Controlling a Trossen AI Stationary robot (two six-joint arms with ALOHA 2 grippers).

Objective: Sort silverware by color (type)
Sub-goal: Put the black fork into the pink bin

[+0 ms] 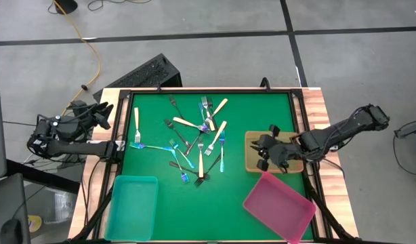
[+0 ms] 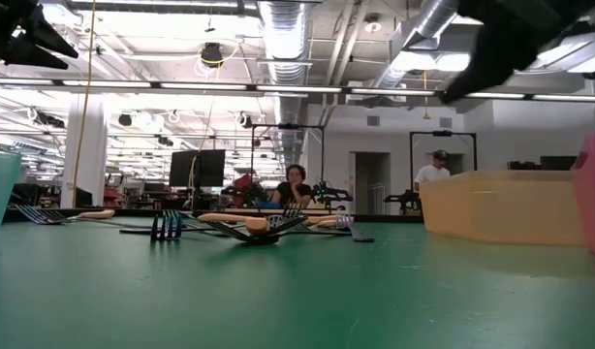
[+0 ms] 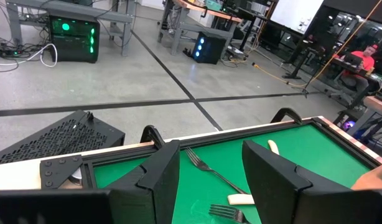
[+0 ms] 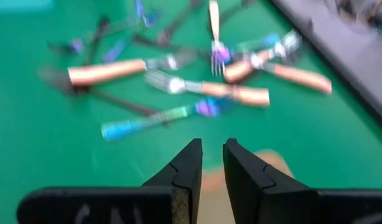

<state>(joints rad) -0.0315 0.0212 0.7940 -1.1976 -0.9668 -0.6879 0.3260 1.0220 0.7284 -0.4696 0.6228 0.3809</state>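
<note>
Green table (image 1: pixel 248 115): forks (image 1: pixel 201 139) mid-mat, apart from right fingers (image 4: pixel 191 168).

Forks (image 1: pixel 194 139) lie mid-table; one tray (image 1: pixel 132 207) front-left; two trays (image 1: pixel 278 203) at right.

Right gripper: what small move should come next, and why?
Probably swing the right gripper off the tan tray toward the fork pile. Its fingers are nearly closed with nothing visible between them, and the forks appear unsorted on the green mat. The left gripper waits at the mat's left edge, open.
</note>
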